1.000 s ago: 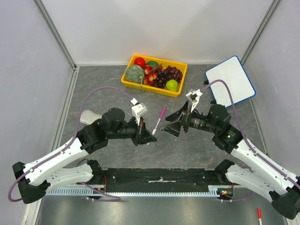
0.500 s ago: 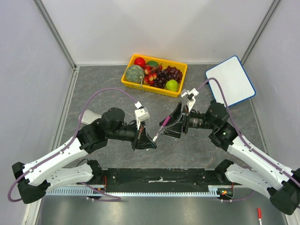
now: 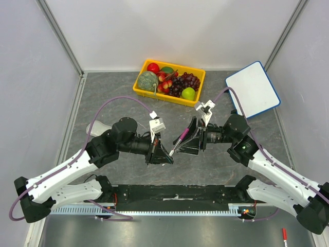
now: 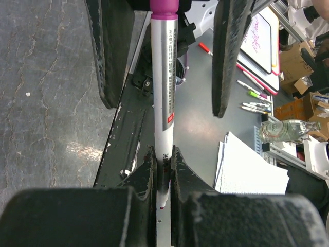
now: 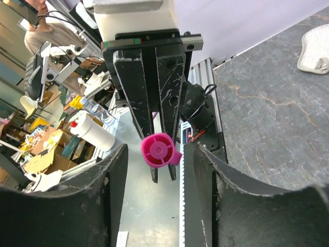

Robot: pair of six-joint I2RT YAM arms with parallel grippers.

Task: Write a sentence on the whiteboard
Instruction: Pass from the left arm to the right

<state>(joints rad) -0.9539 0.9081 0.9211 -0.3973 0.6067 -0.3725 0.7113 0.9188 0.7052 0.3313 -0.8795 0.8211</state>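
Observation:
The whiteboard (image 3: 253, 88) lies at the back right, tilted, and its face shows no writing; the sentence is out of view. My left gripper (image 3: 168, 153) is shut on the tail end of a white marker (image 4: 164, 92), holding it off the table at mid-front. The marker's magenta cap (image 5: 159, 149) points toward my right gripper (image 3: 184, 140). That gripper is open, its fingers (image 4: 229, 62) standing on either side of the cap with a gap on both sides. The left gripper (image 4: 163, 167) pinches the marker near its tail end.
A yellow fruit basket (image 3: 200, 72) full of fruit stands at the back centre. A white cloth (image 3: 97, 127) lies by the left arm. The cell walls close in on the left, back and right. A red pen (image 3: 284, 235) lies beyond the front rail.
My right gripper has moved left over the marker's cap and its jaws have narrowed. The left gripper has shifted slightly toward the front with the marker, still shut on it.

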